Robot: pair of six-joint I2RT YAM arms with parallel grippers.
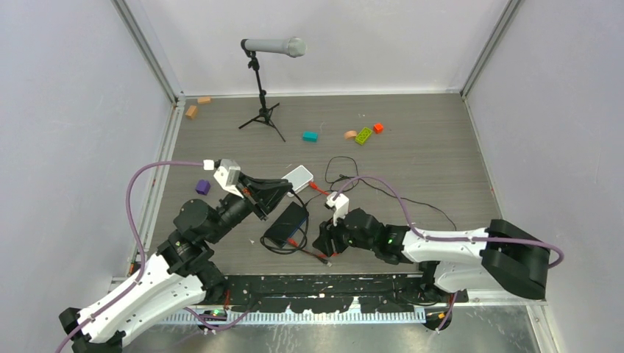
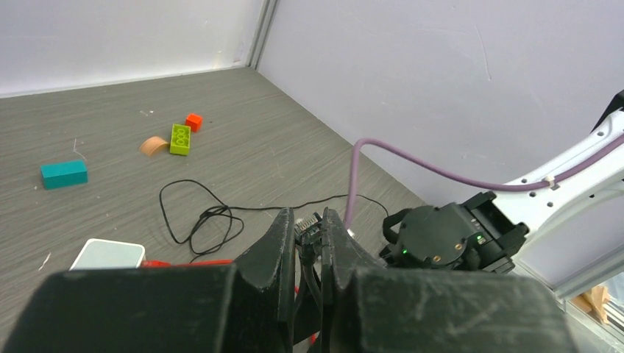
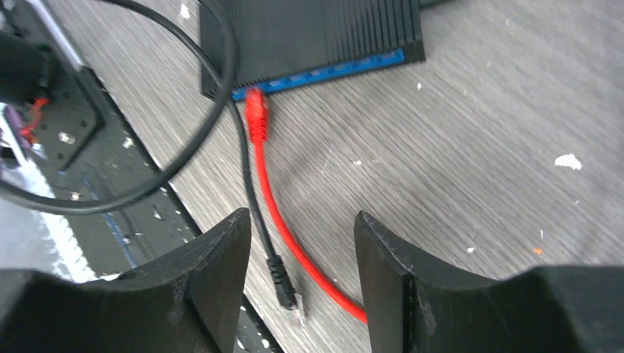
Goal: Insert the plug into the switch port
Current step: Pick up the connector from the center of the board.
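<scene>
Left fingers pinching perhaps a dark connector, right fingers wide — red cable beneath

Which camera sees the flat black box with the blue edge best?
The right wrist view: the flat black box with its blue edge sits close up. The top view shows it from above but tiny. The left wrist view does not show it.

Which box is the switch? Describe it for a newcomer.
At the front middle of the grey table lie two boxes. The switch is the flat black one, nearer the front. Unlike the white box behind it, it has a blue port edge with a red cable at it.
</scene>
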